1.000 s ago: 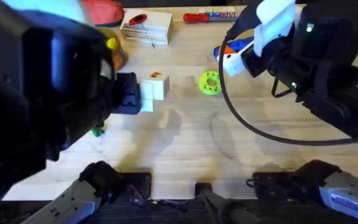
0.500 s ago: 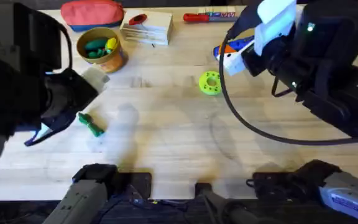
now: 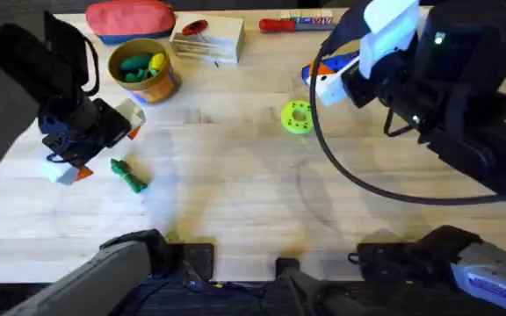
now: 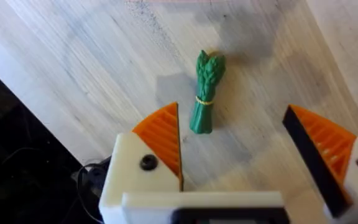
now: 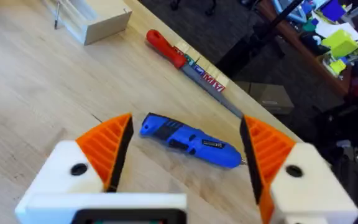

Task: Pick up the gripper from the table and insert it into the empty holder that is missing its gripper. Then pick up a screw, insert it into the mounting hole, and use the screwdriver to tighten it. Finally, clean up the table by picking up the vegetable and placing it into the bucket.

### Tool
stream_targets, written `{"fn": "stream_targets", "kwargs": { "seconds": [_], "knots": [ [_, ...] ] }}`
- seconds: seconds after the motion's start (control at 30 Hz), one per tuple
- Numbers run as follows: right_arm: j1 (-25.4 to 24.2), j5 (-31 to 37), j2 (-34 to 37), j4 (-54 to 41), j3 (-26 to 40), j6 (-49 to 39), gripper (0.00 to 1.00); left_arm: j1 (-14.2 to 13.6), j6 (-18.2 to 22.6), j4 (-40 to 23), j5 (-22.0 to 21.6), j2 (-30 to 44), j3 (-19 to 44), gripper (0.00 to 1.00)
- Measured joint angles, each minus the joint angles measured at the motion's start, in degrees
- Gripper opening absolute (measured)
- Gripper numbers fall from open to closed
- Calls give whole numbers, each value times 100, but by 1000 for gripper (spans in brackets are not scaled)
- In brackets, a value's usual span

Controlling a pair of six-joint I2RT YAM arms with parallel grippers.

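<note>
Left tool [image 4: 232, 143] spread, vegetable [image 4: 205, 92] on table just beyond fingertips. Right tool [image 5: 185, 149] spread above screwdriver [image 5: 190, 141].

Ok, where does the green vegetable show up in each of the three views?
Overhead: the vegetable lies on the table at the left, beside the left gripper and below the bucket.
Left wrist: the vegetable lies on the wood, just ahead of the open orange pads.
Right wrist: not in it.
Shared landmark: the left gripper's orange pads.

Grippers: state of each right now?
Left gripper: open, empty, above the asparagus.
Right gripper: open, empty, over the blue screwdriver.
</note>
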Motion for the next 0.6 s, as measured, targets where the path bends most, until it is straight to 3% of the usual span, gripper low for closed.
{"fn": "stream_targets", "kwargs": {
  "seconds": [0.17,0.33,0.43,0.6],
  "knots": [
    [0,0,1,0,0,0,991,112,137,220,73,450,-37,986],
    [0,0,1,0,0,0,991,241,217,712,124,605,-582,986],
    [0,0,1,0,0,1,990,406,256,1214,319,607,-1023,986],
    [0,0,1,0,0,0,991,755,344,1334,612,635,-1193,986]
  ]
}}
